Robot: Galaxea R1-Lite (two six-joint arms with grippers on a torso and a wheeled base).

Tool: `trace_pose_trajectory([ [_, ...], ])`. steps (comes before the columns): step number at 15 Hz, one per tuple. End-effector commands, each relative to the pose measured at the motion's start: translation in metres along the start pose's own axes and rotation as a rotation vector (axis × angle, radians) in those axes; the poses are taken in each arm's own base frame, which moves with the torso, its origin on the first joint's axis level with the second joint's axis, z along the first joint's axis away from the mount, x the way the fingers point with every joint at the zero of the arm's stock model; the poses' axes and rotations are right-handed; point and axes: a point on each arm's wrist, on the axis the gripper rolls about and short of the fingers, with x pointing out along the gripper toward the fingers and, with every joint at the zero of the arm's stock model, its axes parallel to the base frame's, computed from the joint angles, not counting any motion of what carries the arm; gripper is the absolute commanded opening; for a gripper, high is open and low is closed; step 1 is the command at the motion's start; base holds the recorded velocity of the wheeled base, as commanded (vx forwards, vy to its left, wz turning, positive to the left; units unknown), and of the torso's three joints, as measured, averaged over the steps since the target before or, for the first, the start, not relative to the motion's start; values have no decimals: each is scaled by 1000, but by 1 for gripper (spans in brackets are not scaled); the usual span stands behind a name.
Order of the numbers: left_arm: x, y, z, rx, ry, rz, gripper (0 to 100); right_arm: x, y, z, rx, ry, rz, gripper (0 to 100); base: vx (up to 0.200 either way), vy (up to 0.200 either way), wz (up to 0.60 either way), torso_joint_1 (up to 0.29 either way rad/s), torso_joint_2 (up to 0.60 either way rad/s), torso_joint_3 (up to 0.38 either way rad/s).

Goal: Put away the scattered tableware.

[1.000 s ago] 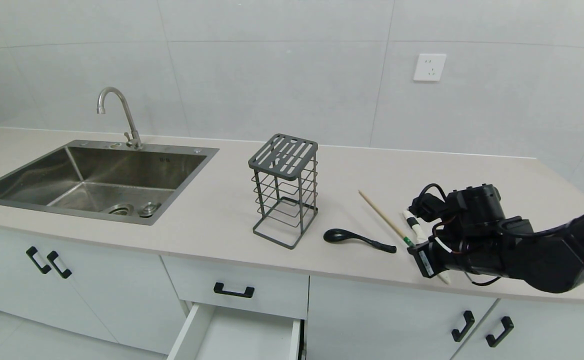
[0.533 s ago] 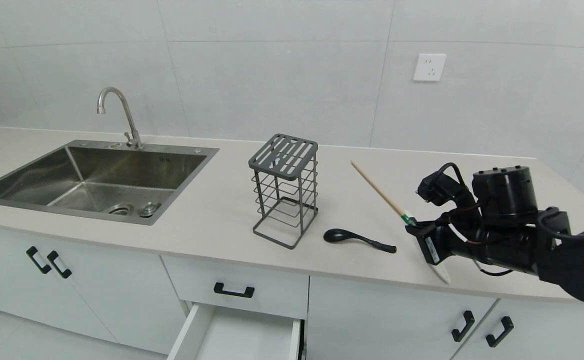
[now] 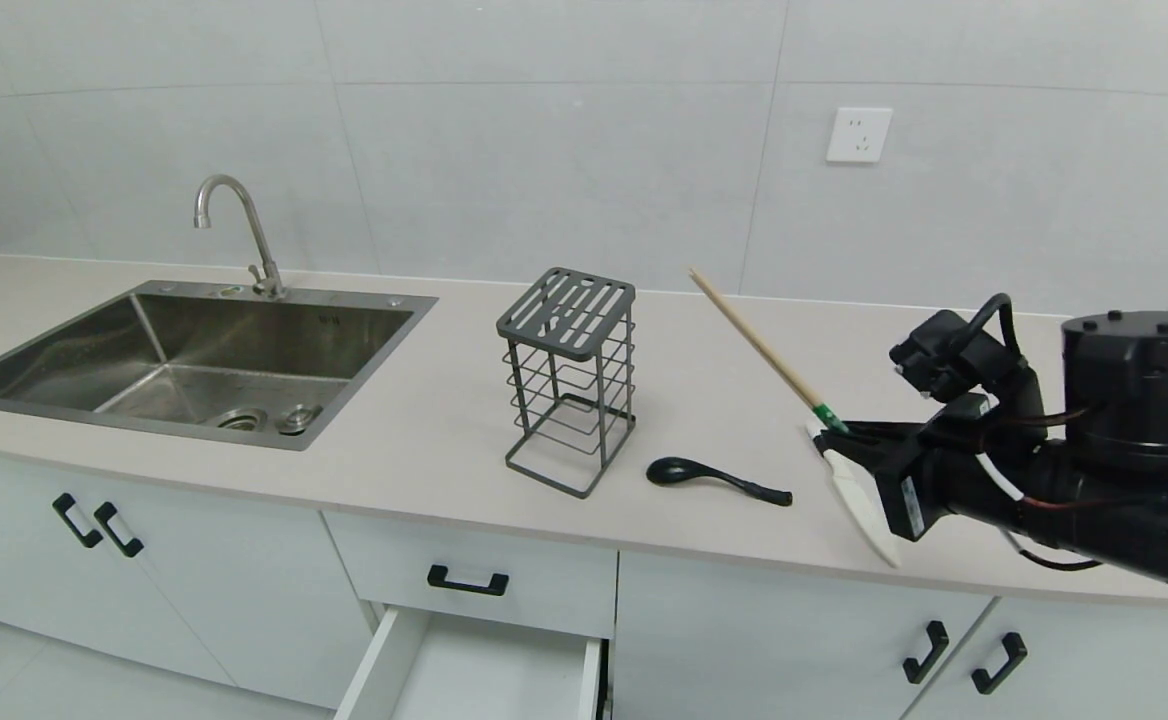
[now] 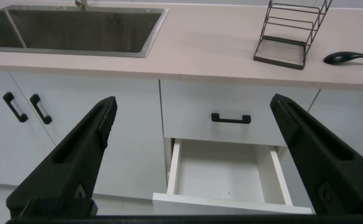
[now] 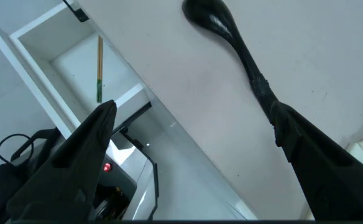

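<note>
Currently the right gripper [image 3: 844,437] is hovering above the desk [image 3: 424,420] near its front edge, jaws nearly closed. The wooden chopstick [image 3: 759,345] is slanting up off the desk, its green-banded end gripped between the fingertips. The black spoon [image 3: 714,478] is lying beside the wire rack [image 3: 569,380], with a white utensil [image 3: 859,500] lying near it. The left gripper [image 4: 192,102] is hanging wide open, holding nothing, before the open drawer [image 4: 228,171].
</note>
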Motion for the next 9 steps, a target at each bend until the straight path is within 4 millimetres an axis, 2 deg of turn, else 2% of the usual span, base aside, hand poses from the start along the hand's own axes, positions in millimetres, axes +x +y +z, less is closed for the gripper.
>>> trace_pose_trajectory([
  [1, 0, 0, 0, 0, 1, 0, 100, -12, 8, 11, -27, -62, 37, 0, 0, 0, 0, 0, 0, 0],
  [3, 0, 0, 0, 0, 1, 2, 100, -12, 10, 12, -31, -68, 47, 0, 0, 0, 0, 0, 0, 0],
  [6, 0, 0, 0, 0, 1, 0, 100, -14, 28, 12, -87, -80, 147, 0, 0, 0, 0, 0, 0, 0],
  [7, 0, 0, 0, 0, 1, 0, 100, -13, 50, 10, -121, -79, 259, 0, 0, 0, 0, 0, 0, 0],
  [9, 0, 0, 0, 0, 1, 0, 100, -2, 69, -7, -145, -6, 365, 0, 0, 0, 0, 0, 0, 0],
])
